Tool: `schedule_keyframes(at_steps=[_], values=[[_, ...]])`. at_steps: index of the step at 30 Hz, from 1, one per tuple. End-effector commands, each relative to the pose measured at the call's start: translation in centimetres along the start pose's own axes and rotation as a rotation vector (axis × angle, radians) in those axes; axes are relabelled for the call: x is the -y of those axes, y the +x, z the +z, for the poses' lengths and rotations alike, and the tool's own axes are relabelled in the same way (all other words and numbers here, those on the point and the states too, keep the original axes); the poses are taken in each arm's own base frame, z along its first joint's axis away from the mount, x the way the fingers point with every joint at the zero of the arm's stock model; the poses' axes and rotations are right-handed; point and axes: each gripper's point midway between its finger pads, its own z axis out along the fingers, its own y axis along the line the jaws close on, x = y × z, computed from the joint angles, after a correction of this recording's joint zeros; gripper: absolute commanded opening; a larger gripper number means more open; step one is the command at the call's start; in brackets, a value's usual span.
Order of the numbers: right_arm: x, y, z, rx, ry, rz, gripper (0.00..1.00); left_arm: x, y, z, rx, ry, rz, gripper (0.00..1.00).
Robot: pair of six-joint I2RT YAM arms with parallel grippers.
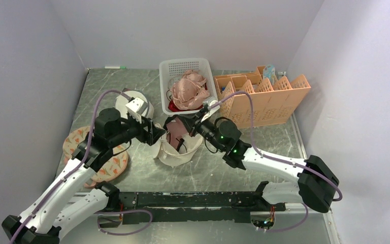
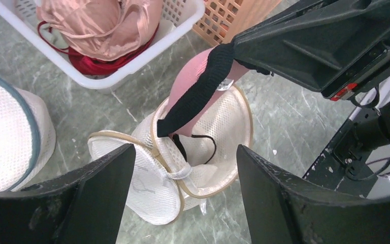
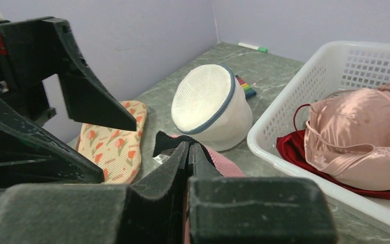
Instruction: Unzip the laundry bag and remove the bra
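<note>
The cream-white mesh laundry bag (image 1: 179, 150) lies unzipped on the table, its lid flapped open to the left (image 2: 137, 178). A pink bra with black trim (image 2: 195, 94) hangs out of the bag's mouth (image 2: 218, 137), one black strap still trailing inside. My right gripper (image 1: 199, 123) is shut on the bra's top edge (image 3: 183, 141) and holds it above the bag. My left gripper (image 1: 155, 134) is open and empty, hovering just left of the bag, its fingers (image 2: 101, 178) framing the bag from above.
A white basket (image 1: 208, 71) with pink and red garments stands behind the bag. An orange divider rack (image 1: 271, 99) is at back right. A white round drum bag (image 1: 144, 104) and a flat floral pouch (image 1: 78, 140) lie to the left.
</note>
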Motion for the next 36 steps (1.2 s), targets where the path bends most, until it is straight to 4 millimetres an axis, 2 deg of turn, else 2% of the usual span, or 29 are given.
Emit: schedule_keyframes(at_steps=[1, 4, 7, 11, 14, 16, 20, 24, 28, 33, 36], values=[[-1.2, -2.3, -0.4, 0.02, -0.053, -0.001, 0.0, 1.1, 0.4, 0.9, -0.013, 0.083, 0.001, 0.84], [-2.5, -3.7, -0.6, 0.046, -0.106, 0.018, 0.0, 1.5, 1.0, 1.5, -0.051, 0.113, -0.024, 0.86], [-3.6, -5.4, -0.6, 0.073, -0.155, 0.031, 0.0, 2.1, 0.6, 1.5, -0.034, 0.141, -0.035, 0.88], [-4.9, -6.7, -0.5, 0.076, -0.205, 0.041, 0.0, 2.6, -1.7, 1.7, 0.039, 0.154, -0.065, 0.89], [-5.5, -7.2, -0.7, 0.082, -0.233, 0.062, 0.0, 4.1, -3.4, 2.0, 0.074, 0.24, -0.094, 0.85], [-5.8, -7.5, -0.9, 0.085, -0.248, 0.071, 0.0, 4.8, -3.6, 2.3, 0.084, 0.287, -0.101, 0.82], [-5.9, -8.3, -1.3, 0.105, -0.25, 0.073, 0.0, 4.0, -3.4, 2.6, 0.075, 0.234, -0.158, 0.79], [-6.2, -10.0, -1.8, 0.137, -0.259, 0.062, 0.0, 3.4, -3.4, 2.4, 0.072, 0.187, -0.172, 0.87], [-6.7, -11.9, -2.3, 0.174, -0.273, 0.054, 0.0, 3.3, -3.7, 2.9, 0.076, 0.175, -0.231, 0.87], [-7.3, -14.0, -2.9, 0.225, -0.297, 0.05, 0.0, 6.0, -5.2, 2.6, 0.106, 0.341, -0.253, 0.85], [-7.4, -14.2, -2.8, 0.23, -0.298, 0.051, 0.0, 8.1, -6.8, 1.9, 0.138, 0.472, -0.243, 0.69]])
